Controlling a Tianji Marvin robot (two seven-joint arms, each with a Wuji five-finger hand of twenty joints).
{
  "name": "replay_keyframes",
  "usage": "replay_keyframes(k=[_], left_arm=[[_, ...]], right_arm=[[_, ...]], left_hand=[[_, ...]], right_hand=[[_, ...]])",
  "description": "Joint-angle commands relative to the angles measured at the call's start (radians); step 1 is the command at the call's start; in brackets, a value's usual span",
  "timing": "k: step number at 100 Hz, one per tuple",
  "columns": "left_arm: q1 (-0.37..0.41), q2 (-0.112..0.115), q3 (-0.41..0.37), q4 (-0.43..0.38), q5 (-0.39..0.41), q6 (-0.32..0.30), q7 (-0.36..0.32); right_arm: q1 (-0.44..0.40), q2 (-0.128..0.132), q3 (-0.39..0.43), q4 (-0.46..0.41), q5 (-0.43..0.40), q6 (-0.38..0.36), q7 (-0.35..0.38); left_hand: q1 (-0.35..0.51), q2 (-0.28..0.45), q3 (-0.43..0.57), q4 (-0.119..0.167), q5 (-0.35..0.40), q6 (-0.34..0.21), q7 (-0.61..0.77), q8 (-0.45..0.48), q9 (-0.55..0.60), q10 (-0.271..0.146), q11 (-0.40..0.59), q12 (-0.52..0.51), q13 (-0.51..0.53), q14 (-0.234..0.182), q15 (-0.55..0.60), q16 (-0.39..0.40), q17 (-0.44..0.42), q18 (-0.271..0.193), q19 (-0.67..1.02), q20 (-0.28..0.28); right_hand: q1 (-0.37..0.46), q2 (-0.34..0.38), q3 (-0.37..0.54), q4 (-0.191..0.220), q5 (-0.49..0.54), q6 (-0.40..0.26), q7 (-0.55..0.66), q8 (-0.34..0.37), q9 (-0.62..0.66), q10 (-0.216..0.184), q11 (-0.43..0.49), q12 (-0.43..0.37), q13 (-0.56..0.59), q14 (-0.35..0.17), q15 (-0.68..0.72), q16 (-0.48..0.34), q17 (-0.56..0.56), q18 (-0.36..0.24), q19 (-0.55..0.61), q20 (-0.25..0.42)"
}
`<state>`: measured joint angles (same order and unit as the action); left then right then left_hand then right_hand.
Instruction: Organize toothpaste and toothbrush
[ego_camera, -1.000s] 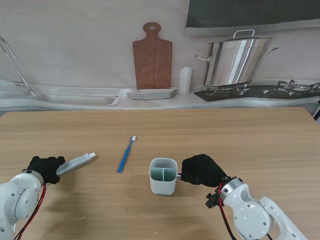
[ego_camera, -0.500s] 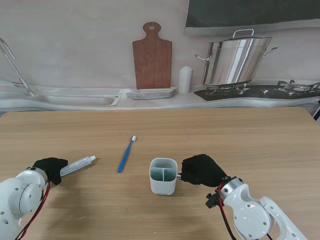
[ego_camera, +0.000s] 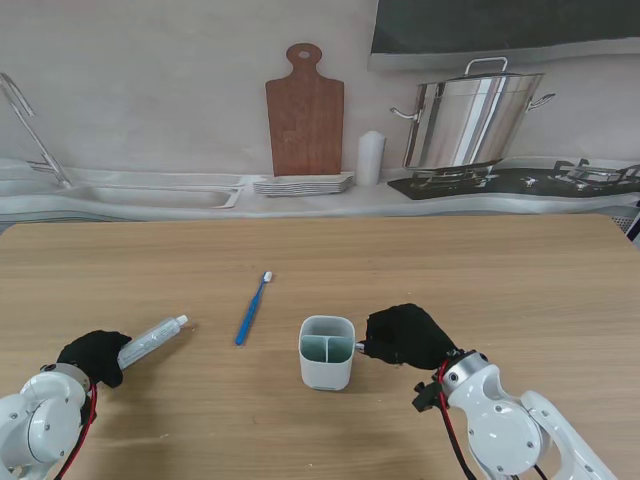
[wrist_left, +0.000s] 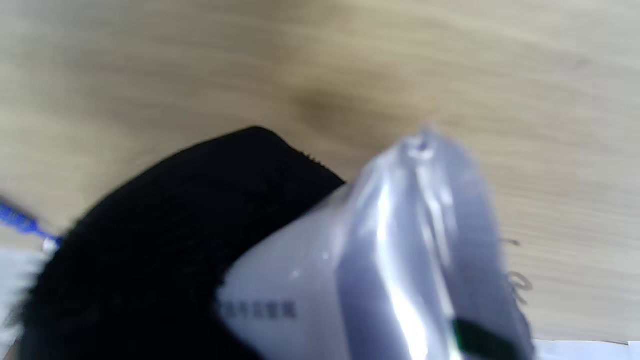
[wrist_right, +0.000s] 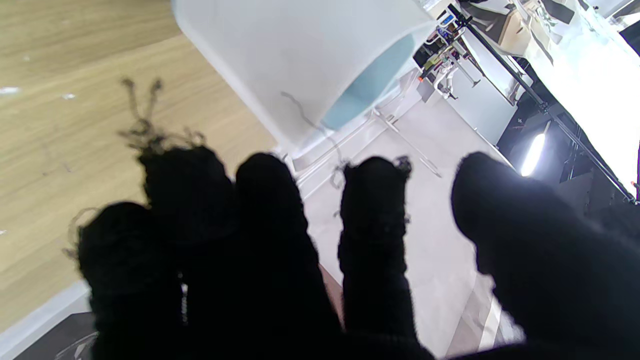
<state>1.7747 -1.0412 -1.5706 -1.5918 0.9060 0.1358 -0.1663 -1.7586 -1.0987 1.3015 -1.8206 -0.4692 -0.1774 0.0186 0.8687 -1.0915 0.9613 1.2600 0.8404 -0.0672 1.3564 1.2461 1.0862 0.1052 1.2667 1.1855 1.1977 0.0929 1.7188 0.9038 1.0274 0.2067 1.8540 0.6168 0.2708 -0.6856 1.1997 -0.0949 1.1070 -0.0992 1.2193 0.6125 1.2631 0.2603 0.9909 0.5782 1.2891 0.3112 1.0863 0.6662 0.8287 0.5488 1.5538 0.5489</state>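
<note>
Here the left hand (ego_camera: 93, 356) grips the toothpaste tube (ego_camera: 153, 337) at the near left, while the right hand (ego_camera: 405, 337), fingers nearly closed and empty, sits just beside the cup (ego_camera: 327, 351).

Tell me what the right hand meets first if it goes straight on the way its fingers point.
Probably the white holder cup: the right hand points at its side from the robot's right, fingertips close beside it; contact is unclear.
</note>
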Motion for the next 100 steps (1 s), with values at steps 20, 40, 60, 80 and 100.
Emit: replay_keyframes(k=[20,40,60,80,100], left_arm=[[0.051,-0.036,-0.021,-0.146,-0.078,-0.011,0.065],[0.089,-0.056,-0.006,-0.268,-0.156,0.002,0.125],[0.097,-0.078,0.036,-0.343,-0.292,-0.014,0.186],[0.092,-0.098,0.094,-0.361,-0.406,-0.073,0.26],[0.068,-0.108,0.163,-0.353,-0.545,-0.167,0.272]], right_arm=[[-0.001,-0.019,0.01,-0.034,-0.027,0.01,-0.063],[0.017,-0.031,0.0,-0.024,-0.036,0.02,-0.12],[0.029,-0.036,-0.004,-0.023,-0.002,0.019,-0.126],[0.069,-0.034,-0.033,-0.02,0.039,0.008,-0.095],[0.124,-0.029,-0.078,-0.026,0.071,0.012,-0.048]], left_hand=[[0.207,0.041,0.048,0.166,0.094,-0.024,0.067,0.039,0.103,0.071,0.084,-0.032,0.07,-0.16,0.111,-0.073,0.048,-0.073,0.24,0.016],[0.206,0.027,0.044,0.139,0.09,-0.025,0.06,0.043,0.101,0.067,0.079,-0.031,0.07,-0.164,0.104,-0.069,0.049,-0.062,0.24,0.016],[0.205,0.01,0.047,0.12,0.09,-0.024,0.055,0.044,0.101,0.066,0.075,-0.032,0.07,-0.161,0.102,-0.066,0.049,-0.054,0.24,0.02],[0.2,0.0,0.058,0.104,0.093,-0.024,0.052,0.042,0.106,0.065,0.068,-0.033,0.07,-0.157,0.1,-0.064,0.049,-0.048,0.24,0.019],[0.196,-0.008,0.06,0.088,0.092,-0.028,0.051,0.042,0.107,0.061,0.064,-0.032,0.07,-0.156,0.099,-0.063,0.048,-0.039,0.24,0.013]], right_hand=[[-0.007,-0.107,0.044,-0.049,-0.134,0.007,-0.037,-0.072,-0.092,0.08,-0.062,-0.016,-0.053,0.041,-0.111,-0.041,-0.084,0.019,-0.063,-0.012],[-0.085,-0.048,0.021,0.042,-0.439,0.164,-0.292,-0.164,-0.35,0.114,-0.171,-0.106,-0.207,0.066,-0.223,-0.032,-0.184,0.031,-0.124,0.034],[-0.112,-0.12,-0.006,0.007,-0.66,0.241,-0.317,-0.244,-0.559,0.145,-0.181,-0.166,-0.33,0.057,-0.253,-0.049,-0.251,0.01,-0.151,0.057],[-0.152,-0.194,0.013,-0.033,-0.855,0.319,-0.332,-0.273,-0.634,0.144,-0.16,-0.169,-0.363,0.039,-0.247,-0.055,-0.276,-0.012,-0.167,0.061],[-0.225,-0.265,0.053,-0.081,-0.978,0.366,-0.32,-0.314,-0.688,0.117,-0.123,-0.16,-0.398,0.002,-0.232,-0.057,-0.3,-0.057,-0.178,0.063]])
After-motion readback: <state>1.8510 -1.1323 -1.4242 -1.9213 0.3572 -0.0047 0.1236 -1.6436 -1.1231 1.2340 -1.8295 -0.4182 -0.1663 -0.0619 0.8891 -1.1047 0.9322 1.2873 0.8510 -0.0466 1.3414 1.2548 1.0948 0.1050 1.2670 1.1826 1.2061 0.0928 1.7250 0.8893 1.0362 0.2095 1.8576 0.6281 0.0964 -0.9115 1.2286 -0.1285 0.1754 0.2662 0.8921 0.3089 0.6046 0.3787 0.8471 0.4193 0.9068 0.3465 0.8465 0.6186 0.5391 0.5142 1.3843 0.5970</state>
